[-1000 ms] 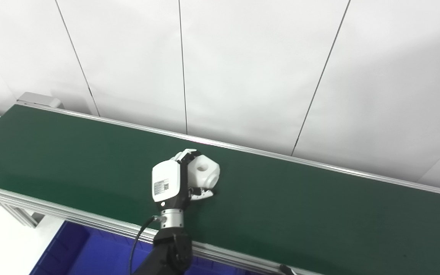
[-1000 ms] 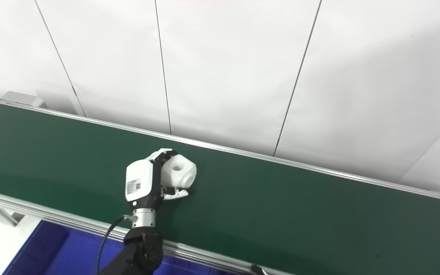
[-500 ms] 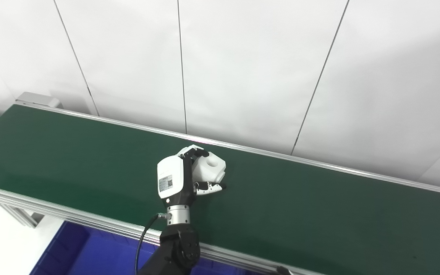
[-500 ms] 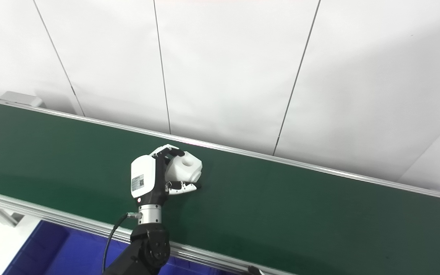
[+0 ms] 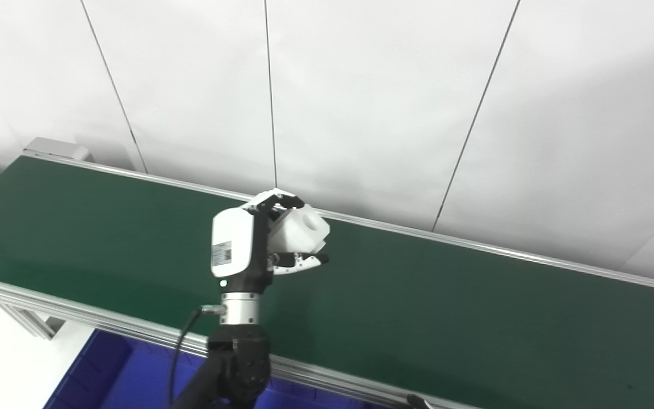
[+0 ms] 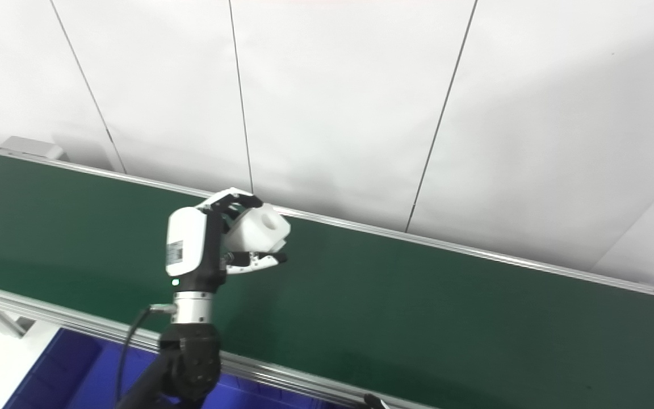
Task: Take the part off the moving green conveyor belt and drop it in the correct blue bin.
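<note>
The left hand [image 5: 259, 250], a white-backed robotic hand on a black arm rising from the bottom edge, is closed around the white blocky plastic part with a round hole in one face [image 5: 303, 231]; its fingers [image 5: 281, 200] curl over the top of the part and the thumb [image 5: 304, 261] sits beneath it; the part appears lifted clear of the long dark green conveyor belt [image 5: 446, 307], seen partly against the belt's far aluminium rail, though how high it hangs cannot be told; the right hand is out of sight, only a dark tip showing at the bottom edge, so its state cannot be told; the deep blue plastic bin [image 5: 117, 378] lies below the belt's near rail, down and to the left of the wrist; judging from this, the pick is done and the carry is the step in hand; the next move calls for drawing the hand back over the near rail toward the bin while keeping the hold firm, then opening the fingers above it; only one bin is visible, so whether it is the correct one cannot be judged here.
</note>
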Robot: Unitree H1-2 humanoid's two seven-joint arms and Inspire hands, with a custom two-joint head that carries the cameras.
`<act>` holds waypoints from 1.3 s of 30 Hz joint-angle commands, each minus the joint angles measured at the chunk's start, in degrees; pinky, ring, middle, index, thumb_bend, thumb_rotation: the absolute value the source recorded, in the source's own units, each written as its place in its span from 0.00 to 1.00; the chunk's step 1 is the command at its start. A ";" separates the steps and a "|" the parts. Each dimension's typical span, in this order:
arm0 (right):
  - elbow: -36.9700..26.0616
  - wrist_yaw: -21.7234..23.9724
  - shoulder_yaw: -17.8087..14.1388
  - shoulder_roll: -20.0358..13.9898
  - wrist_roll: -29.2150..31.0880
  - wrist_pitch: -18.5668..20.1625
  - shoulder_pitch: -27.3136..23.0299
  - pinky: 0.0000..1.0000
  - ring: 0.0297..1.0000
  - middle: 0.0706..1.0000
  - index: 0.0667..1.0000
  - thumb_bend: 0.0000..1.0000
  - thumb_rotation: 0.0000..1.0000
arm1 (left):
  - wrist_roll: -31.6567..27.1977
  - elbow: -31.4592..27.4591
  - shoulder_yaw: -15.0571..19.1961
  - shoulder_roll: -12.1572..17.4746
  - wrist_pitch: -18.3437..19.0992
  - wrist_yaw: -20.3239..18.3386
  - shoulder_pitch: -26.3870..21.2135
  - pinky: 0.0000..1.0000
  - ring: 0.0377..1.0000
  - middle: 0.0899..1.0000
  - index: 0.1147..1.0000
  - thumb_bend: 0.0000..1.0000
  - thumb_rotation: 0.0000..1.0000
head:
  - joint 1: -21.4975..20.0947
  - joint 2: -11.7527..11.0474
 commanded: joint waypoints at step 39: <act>-21.34 -0.32 -0.39 -6.62 9.90 6.76 0.19 0.83 0.83 0.84 0.89 0.90 0.95 | 14.94 -32.72 -8.90 -8.18 -3.88 -27.33 41.82 0.31 0.37 0.40 0.46 0.52 0.00 | 12.13 27.19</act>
